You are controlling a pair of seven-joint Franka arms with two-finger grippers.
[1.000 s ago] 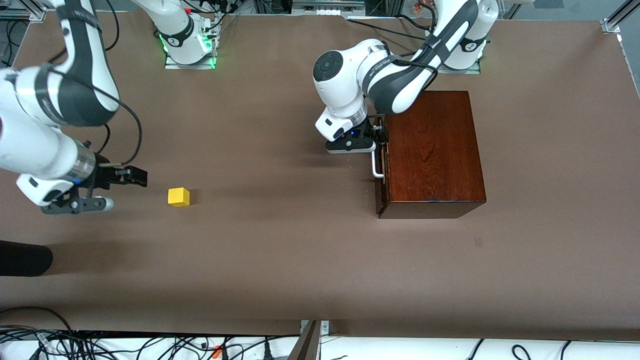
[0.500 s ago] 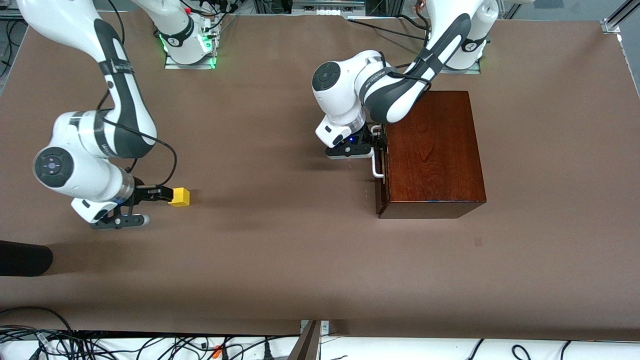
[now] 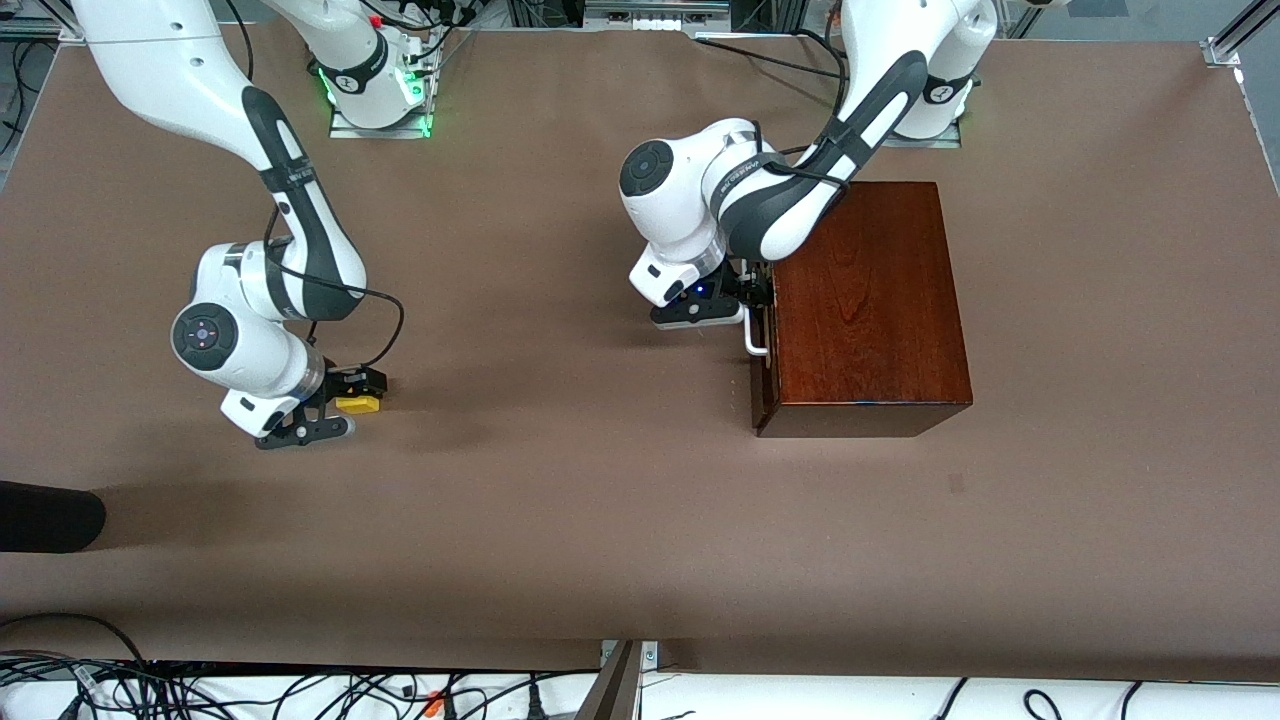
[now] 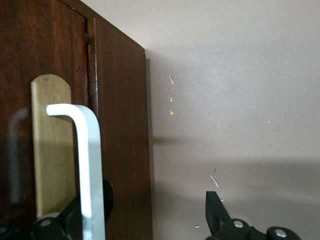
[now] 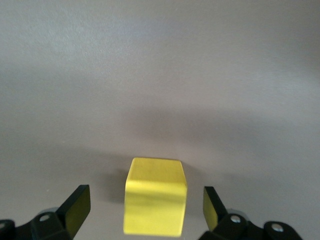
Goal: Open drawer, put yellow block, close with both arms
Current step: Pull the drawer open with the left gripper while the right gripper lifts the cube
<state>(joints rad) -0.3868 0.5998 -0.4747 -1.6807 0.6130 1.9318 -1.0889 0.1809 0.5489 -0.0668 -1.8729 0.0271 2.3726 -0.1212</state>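
Note:
The yellow block [image 3: 358, 404] sits on the brown table toward the right arm's end. My right gripper [image 3: 352, 388] is low over it and open. In the right wrist view the block [image 5: 155, 197] lies between the two fingers [image 5: 77, 206], with a gap on each side. The dark mahogany box [image 3: 865, 300] stands toward the left arm's end, and its drawer front looks flush with the box. My left gripper [image 3: 752, 292] is at the white handle [image 3: 754, 338]. In the left wrist view it is open [image 4: 145, 212], and the handle bar [image 4: 90, 170] lies between the fingers, close to one finger [image 4: 70, 220].
A dark rounded object [image 3: 45, 515] lies at the table's edge at the right arm's end, nearer the front camera. Cables [image 3: 300, 690] run along the near edge below the table. The arm bases stand along the top edge.
My right arm swung in and came down, so its open fingers now straddle the yellow block. My left gripper shifted slightly along the drawer handle. The block and the box have not moved.

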